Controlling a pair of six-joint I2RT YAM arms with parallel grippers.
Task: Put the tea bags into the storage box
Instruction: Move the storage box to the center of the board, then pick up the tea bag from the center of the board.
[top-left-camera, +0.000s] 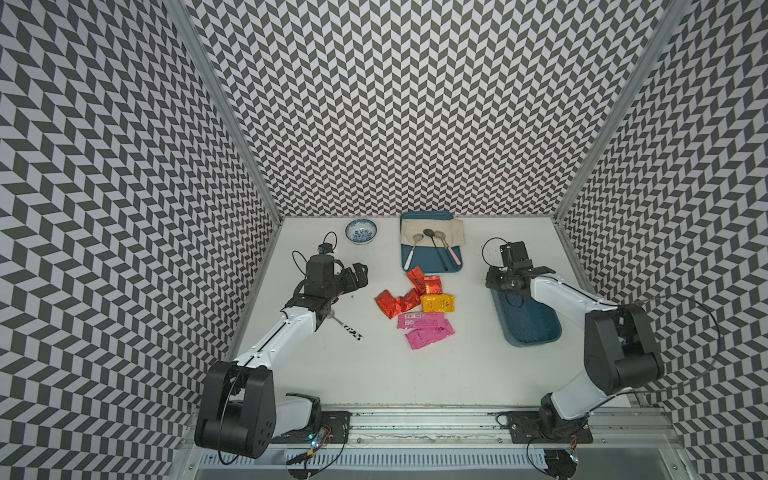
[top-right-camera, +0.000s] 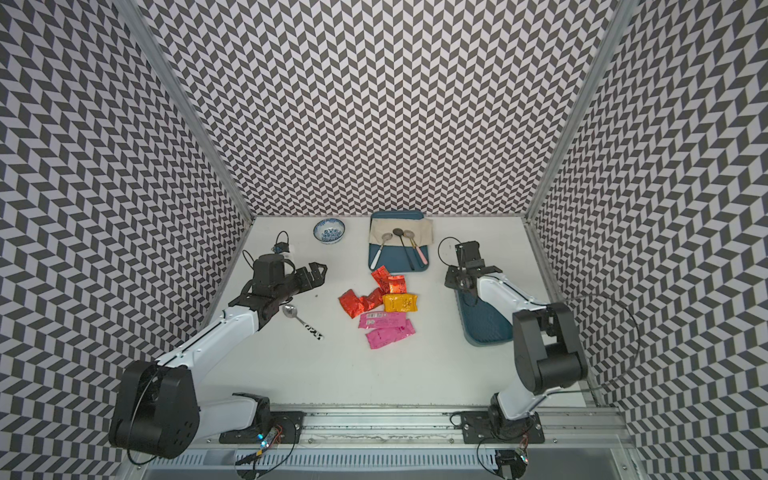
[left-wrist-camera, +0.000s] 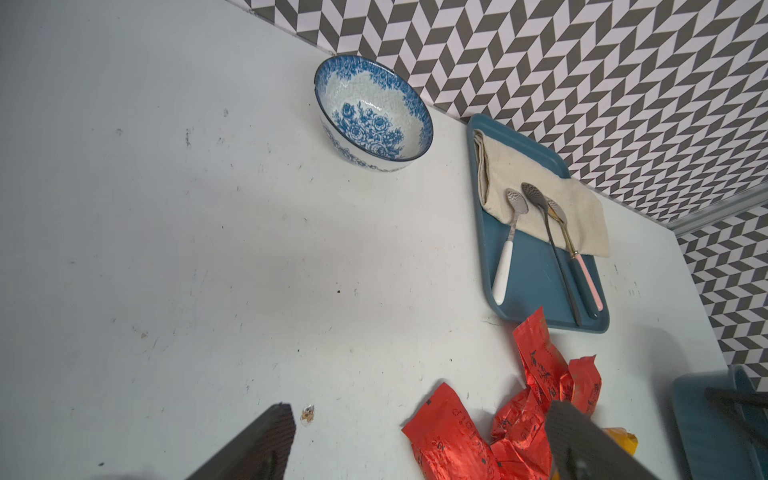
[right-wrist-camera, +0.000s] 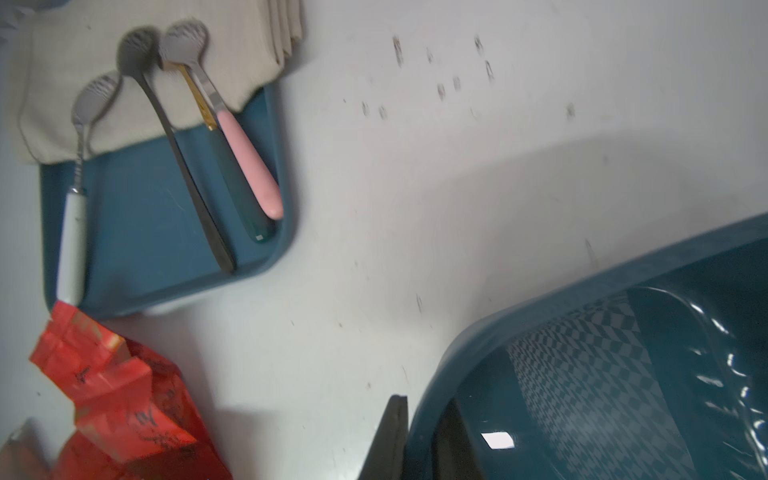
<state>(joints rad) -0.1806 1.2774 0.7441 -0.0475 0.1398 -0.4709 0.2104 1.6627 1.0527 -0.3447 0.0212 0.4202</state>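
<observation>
The tea bags lie in a loose heap at mid-table: red ones (top-left-camera: 392, 302), a yellow one (top-left-camera: 437, 303) and two pink ones (top-left-camera: 424, 328). My left gripper (top-left-camera: 357, 276) hovers open just left of the heap; in the left wrist view a red tea bag (left-wrist-camera: 449, 440) lies between its spread fingers (left-wrist-camera: 270, 436). The dark teal storage box (top-left-camera: 536, 332) stands at the right. My right gripper (right-wrist-camera: 424, 405) straddles the box's far-left corner, one finger outside and one inside the box's wall (right-wrist-camera: 540, 307), shut on it.
A blue-and-white bowl (top-left-camera: 360, 231) and a flat blue tray (top-left-camera: 432, 262) holding a beige cloth and several spoons sit along the back wall. One loose spoon (top-right-camera: 301, 320) lies on the table beside my left arm. Patterned walls close in three sides.
</observation>
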